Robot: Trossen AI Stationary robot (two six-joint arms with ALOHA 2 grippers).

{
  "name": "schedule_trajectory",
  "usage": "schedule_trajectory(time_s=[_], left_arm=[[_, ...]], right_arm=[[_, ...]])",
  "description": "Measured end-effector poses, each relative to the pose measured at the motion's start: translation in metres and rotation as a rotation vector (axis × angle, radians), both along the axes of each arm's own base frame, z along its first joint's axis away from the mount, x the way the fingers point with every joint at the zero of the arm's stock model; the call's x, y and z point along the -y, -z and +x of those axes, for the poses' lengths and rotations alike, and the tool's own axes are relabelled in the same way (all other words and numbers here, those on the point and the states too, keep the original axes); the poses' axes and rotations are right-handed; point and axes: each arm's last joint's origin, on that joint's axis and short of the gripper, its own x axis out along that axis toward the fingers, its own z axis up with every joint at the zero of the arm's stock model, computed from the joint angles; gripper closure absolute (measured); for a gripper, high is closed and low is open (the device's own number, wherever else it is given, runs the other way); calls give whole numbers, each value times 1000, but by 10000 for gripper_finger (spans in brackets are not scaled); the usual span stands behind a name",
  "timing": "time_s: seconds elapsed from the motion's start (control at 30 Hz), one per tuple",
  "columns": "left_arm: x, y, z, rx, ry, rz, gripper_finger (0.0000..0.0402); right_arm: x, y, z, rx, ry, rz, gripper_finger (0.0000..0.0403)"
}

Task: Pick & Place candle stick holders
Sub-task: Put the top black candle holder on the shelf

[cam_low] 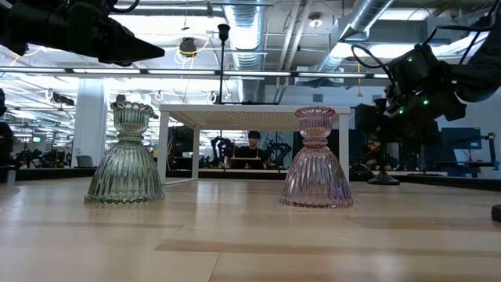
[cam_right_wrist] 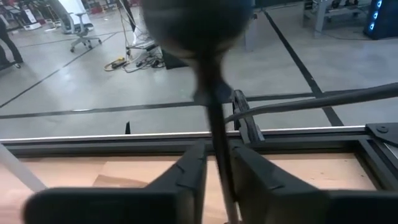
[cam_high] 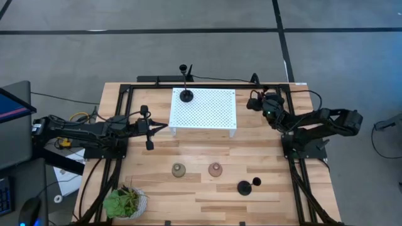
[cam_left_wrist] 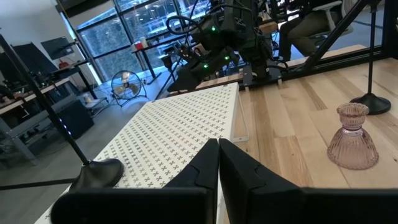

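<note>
Black and slim, one candle stick holder [cam_high: 186, 94] already stands on the white perforated stand [cam_high: 213, 110], while the right gripper [cam_right_wrist: 214, 165] is clamped on the thin stem of a second black holder [cam_right_wrist: 208, 81] near the counter's [cam_high: 188, 188] far right corner, so I judge a carry to the stand is under way; next it needs lowering upright onto the perforated top. The left gripper [cam_left_wrist: 219, 163] waits beside the stand, fingers together. On the counter sit the olive-green holder [cam_high: 179, 169], the pink holder [cam_high: 215, 169] and a third black holder [cam_high: 246, 186]. The carried holder's base is visible to me.
</note>
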Motion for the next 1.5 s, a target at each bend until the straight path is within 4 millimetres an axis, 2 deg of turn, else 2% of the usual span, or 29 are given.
schedule_trajectory(time_s=[0.17, 0.4, 0.57, 0.77, 1.03, 1.3, 1.5], left_arm=[[0, 0, 0, 0, 0, 0, 389], [0, 0, 0, 0, 0, 0, 389], [0, 0, 0, 0, 0, 0, 389], [0, 0, 0, 0, 0, -4, 389], [0, 0, 0, 1, 1, -7, 389], [0, 0, 0, 3, 2, -18, 389], [0, 0, 0, 6, 3, -29, 389]], right_arm=[[-3, 0, 2, -40, -25, -10, 393], [-10, -3, 6, -57, -67, -29, 397], [-12, -17, 7, -61, -92, -84, 398], [-11, -50, 8, -111, -106, -180, 400], [-7, -106, 13, -253, -65, -157, 401], [-11, -164, 36, -184, -256, -240, 402], [-11, -188, 65, -133, -436, -260, 402]])
